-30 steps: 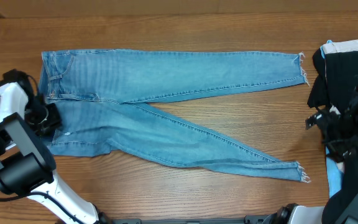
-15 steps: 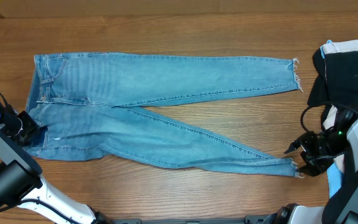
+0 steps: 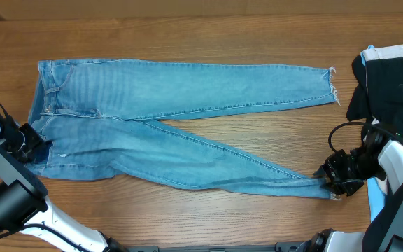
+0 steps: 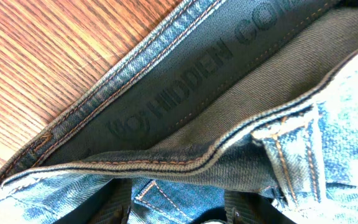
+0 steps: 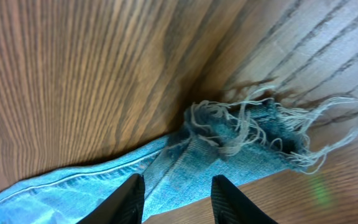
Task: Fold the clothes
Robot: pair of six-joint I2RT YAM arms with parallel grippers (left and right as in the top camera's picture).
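1. Right gripper (image 5: 179,200): its two black fingers (image 5: 131,200) straddle the near leg of the light-blue washed denim jeans (image 3: 152,150), just short of the frayed hem (image 5: 247,134), which lies directly ahead of the fingertips. Whether they pinch the cloth cannot be told. Make sure both layers sit between the pads, not loose threads alone, before you lift.

2. Left gripper (image 4: 179,210): its fingers sit at the stitched waistband (image 4: 197,99), whose dark printed inner face rises just ahead of them. Denim lies between the fingers, but a firm hold cannot be told here either. Seat the thick band deep so it cannot slip.

3. Jeans, whole: flat on the brown wood-grain table (image 3: 187,35), waist at your left gripper, legs splayed apart towards the right one.

4. Far leg (image 3: 208,87): beyond both grippers, straight, its hem (image 3: 333,84) near a black folded garment (image 3: 390,77). Judged next: carry the near leg over onto it, both ends rising level, edges matched, and stop short of that dark pile.
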